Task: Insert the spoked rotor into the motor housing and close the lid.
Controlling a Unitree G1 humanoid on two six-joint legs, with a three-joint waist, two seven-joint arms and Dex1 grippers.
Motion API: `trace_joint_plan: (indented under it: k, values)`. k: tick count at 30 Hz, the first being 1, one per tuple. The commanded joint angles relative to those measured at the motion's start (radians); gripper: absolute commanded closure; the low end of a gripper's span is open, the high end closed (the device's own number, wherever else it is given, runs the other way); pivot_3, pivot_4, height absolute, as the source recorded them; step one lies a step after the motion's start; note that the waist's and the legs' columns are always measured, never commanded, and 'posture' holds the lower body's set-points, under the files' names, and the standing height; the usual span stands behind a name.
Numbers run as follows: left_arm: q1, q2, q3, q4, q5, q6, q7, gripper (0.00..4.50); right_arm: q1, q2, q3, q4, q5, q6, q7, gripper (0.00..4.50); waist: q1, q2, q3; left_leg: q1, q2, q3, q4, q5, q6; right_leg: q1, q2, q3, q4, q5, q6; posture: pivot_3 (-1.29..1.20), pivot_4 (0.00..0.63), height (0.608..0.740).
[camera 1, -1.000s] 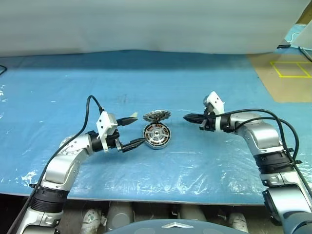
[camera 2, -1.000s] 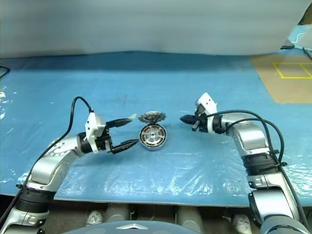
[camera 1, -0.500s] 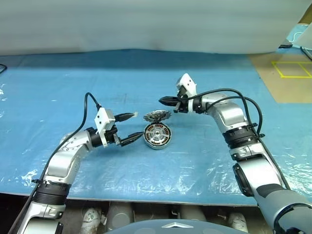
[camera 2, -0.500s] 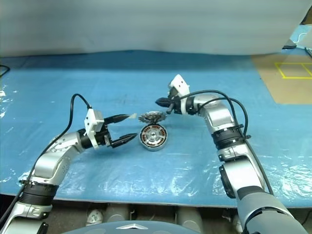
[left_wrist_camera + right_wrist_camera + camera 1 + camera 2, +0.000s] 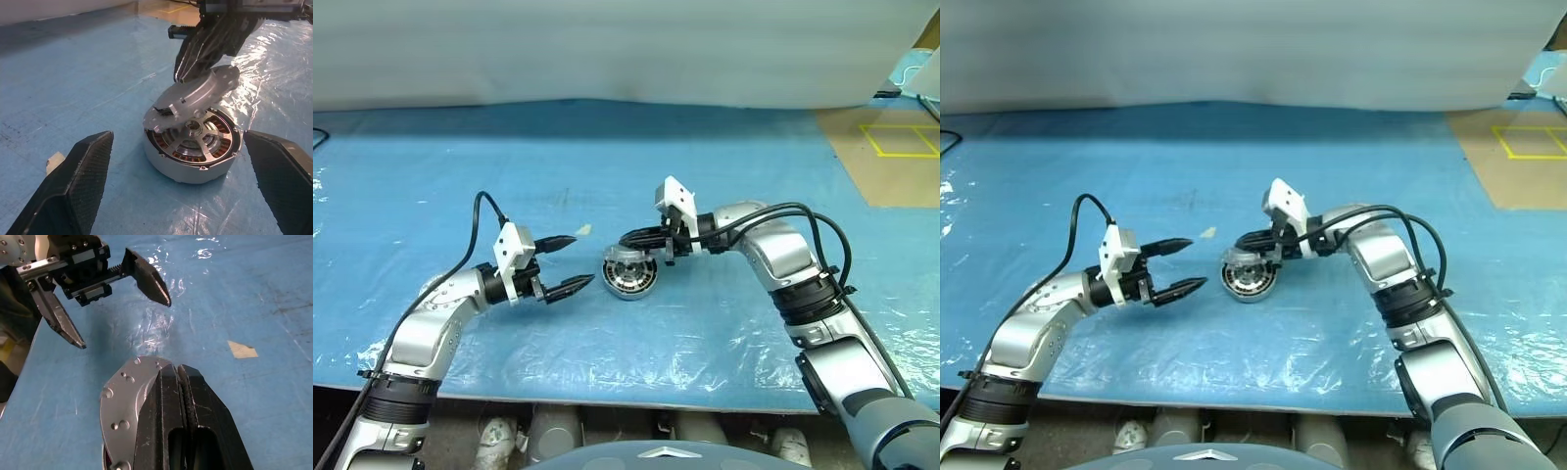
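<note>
The motor housing (image 5: 166,164) lies flat on the blue table, open side up. Inside it, silver spokes and a hub over copper windings look like the spoked rotor (image 5: 193,139), seated. The lid (image 5: 200,93) lies tilted across the housing's top, smooth face up, one edge raised. My right gripper (image 5: 625,240) is shut, and its fingertips (image 5: 181,396) rest on the lid's upper face. To the left of the housing (image 5: 628,279), my left gripper (image 5: 579,260) stands open and level. Its fingers (image 5: 78,186) are apart from the housing and hold nothing.
A small tan scrap (image 5: 582,229) lies on the blue plastic sheet (image 5: 724,323) just behind my left gripper. Brown floor with yellow tape (image 5: 901,142) lies at the back right. A pale curtain (image 5: 607,49) closes the far side. The table's front edge runs below both arms.
My right gripper swung left and up from the right side onto the lid. The lid went from leaning behind the housing to lying tilted over it. My left gripper stays open.
</note>
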Motion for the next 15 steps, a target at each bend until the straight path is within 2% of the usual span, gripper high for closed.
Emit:
trace_joint_plan:
  k: [1,9,15]
  values:
    - [0.003,0.008,0.009,-0.034,-0.012,-0.005,-0.015,0.00,0.033,-0.015,0.022,-0.027,-0.015,-0.022,-0.005,4.49,0.000,0.000,0.000,0.000,0.000,0.000,0.000,0.000,0.000,0.000,0.000,0.000,0.000,0.000,0.000,0.00,0.150,0.740]
    - [0.004,0.008,0.003,-0.046,-0.013,0.013,-0.021,0.00,0.114,-0.023,0.070,0.046,-0.086,-0.077,-0.044,4.49,-0.001,0.000,0.000,0.002,0.000,0.000,0.000,0.000,0.000,0.001,0.000,0.001,0.000,0.000,0.000,0.00,0.150,0.740]
    - [0.017,0.007,-0.001,-0.072,-0.015,0.030,-0.020,0.00,0.153,-0.019,0.062,0.027,-0.076,-0.094,-0.062,4.49,0.000,0.000,0.000,0.008,0.000,0.000,0.000,-0.001,0.001,0.007,-0.001,0.001,0.000,0.000,0.000,0.00,0.150,0.740]
